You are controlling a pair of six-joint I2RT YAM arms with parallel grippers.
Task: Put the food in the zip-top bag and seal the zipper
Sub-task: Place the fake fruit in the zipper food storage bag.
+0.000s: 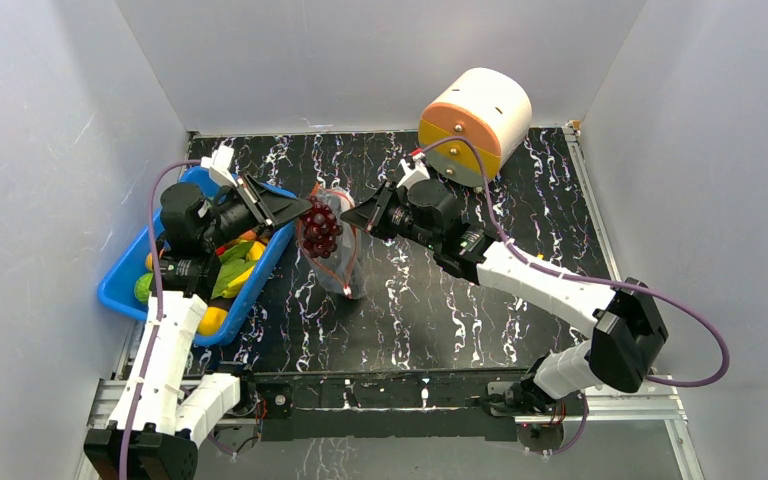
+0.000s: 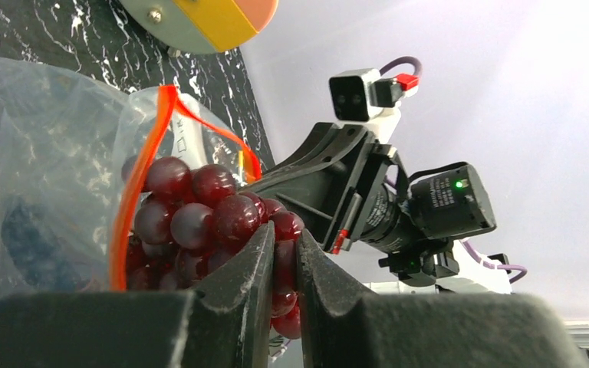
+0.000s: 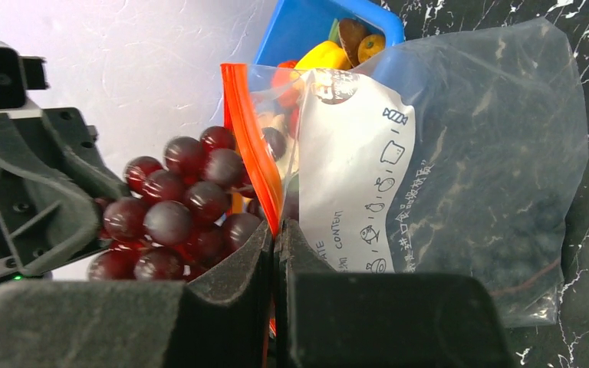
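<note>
L edge of table: blue bin [image 1: 118,292] w/ rest of the food [image 1: 232,270]. Left gripper [image 2: 280,238] is clamped on the grapes [image 2: 199,215], right at the bag mouth; can't tell if partly in. Zip-top bag [image 3: 468,169] sits mid-table, mouth held up. Right gripper [image 3: 276,230] is pinched tight on the zipper [image 3: 249,153]. Bag looks light, floppy, slick, so prob. sags if released; hold by the stiffer strip. Grapes look rigid, bumpy: grip across the cluster.
</note>
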